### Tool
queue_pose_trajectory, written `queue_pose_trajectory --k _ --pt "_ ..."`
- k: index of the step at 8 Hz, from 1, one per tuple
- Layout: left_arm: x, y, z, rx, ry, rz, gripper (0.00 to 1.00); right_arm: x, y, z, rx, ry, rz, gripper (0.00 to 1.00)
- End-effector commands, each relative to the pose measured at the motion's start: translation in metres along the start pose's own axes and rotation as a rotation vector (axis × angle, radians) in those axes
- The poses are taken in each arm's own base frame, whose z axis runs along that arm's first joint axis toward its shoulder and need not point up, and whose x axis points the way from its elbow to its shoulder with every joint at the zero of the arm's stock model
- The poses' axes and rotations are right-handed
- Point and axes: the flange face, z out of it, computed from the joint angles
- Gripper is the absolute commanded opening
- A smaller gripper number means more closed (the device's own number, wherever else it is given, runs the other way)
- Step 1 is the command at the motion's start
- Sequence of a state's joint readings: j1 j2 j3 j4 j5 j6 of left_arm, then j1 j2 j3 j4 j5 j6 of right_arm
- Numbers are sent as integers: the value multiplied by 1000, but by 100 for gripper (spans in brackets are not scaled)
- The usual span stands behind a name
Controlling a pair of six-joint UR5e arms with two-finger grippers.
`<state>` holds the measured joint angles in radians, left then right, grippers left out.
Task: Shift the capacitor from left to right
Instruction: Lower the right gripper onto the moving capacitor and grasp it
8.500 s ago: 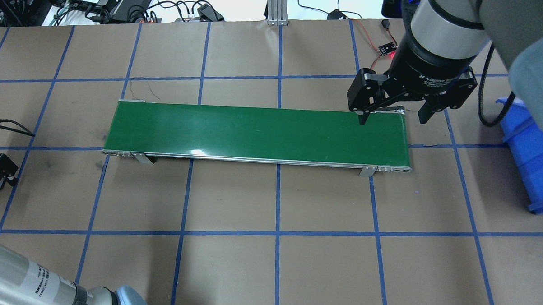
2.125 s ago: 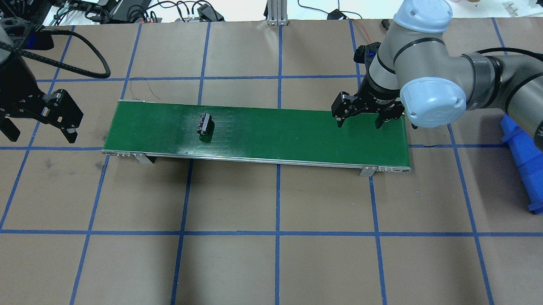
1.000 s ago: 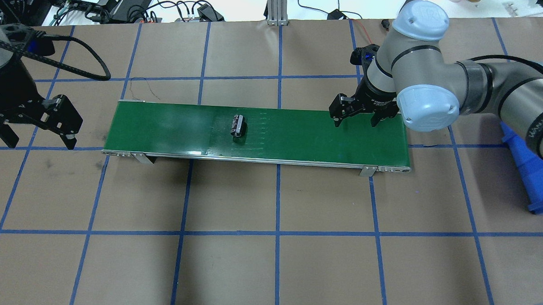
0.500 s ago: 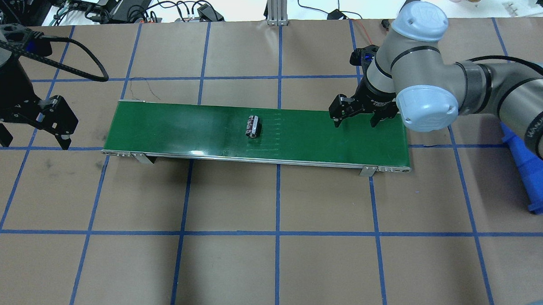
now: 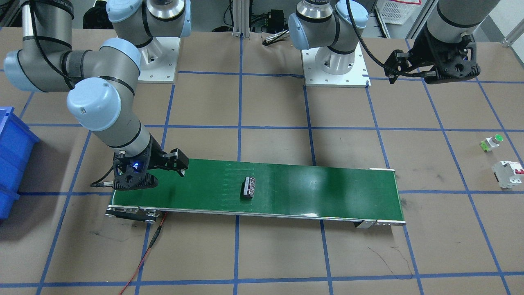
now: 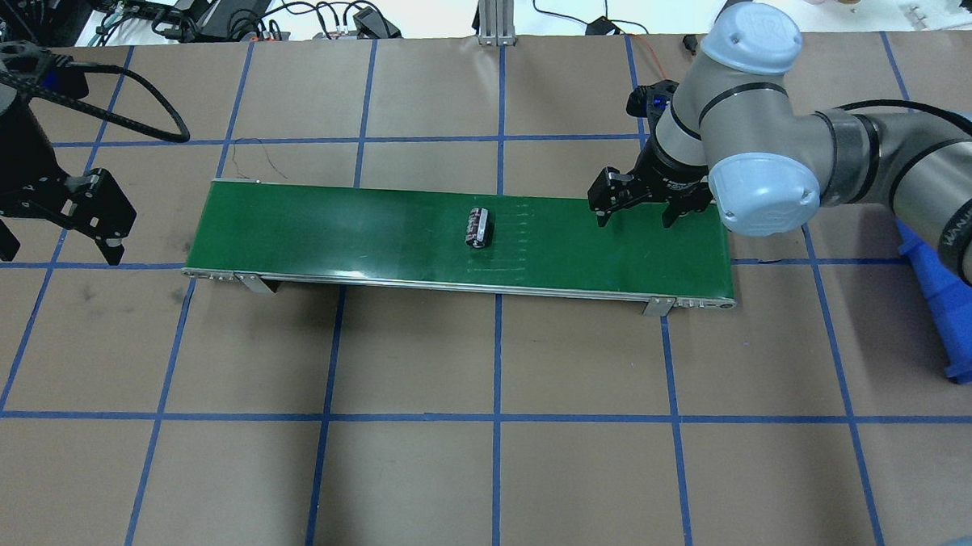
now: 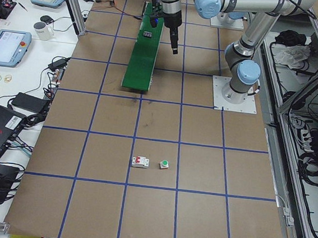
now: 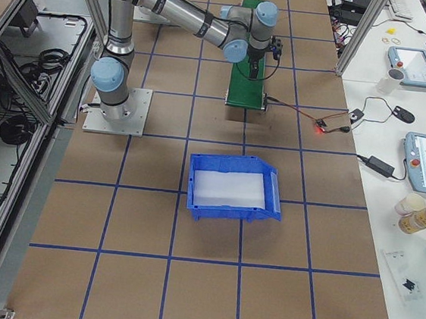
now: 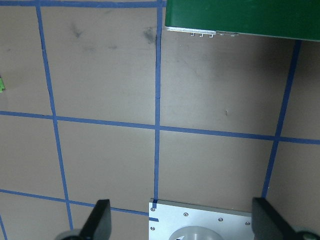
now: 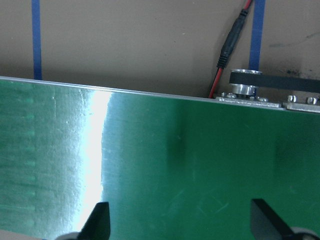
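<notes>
The capacitor [image 6: 477, 227], a small dark cylinder with pale stripes, lies on its side near the middle of the green conveyor belt [image 6: 334, 231]; it also shows in the front-facing view [image 5: 249, 187]. My right gripper [image 6: 634, 220] hangs open and empty low over the belt's right end, a fair gap right of the capacitor. Its wrist view shows only bare belt [image 10: 200, 165] between the open fingers [image 10: 97, 222]. My left gripper [image 6: 57, 250] is open and empty off the belt's left end, over bare table [image 9: 210, 160].
A blue bin [image 6: 950, 289] stands right of the belt, beyond the right arm. A white circuit breaker [image 5: 507, 174] and a green-capped push-button [image 5: 493, 141] sit on the table on my left side. A red wire [image 5: 143, 262] runs from the belt's right end.
The capacitor has travelled right along the belt, from left of centre to about the middle. The left gripper has moved a long way, up and across. The right gripper has moved across and down, open.
</notes>
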<state>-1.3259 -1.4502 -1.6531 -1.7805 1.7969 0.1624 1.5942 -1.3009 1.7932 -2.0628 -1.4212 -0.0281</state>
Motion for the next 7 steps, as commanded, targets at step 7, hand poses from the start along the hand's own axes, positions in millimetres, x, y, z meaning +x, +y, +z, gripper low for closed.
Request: queue_pose_trajectory --k 7 --pt "0 -9 5 -11 2 -6 100 -62 6 19 35 16 227 98"
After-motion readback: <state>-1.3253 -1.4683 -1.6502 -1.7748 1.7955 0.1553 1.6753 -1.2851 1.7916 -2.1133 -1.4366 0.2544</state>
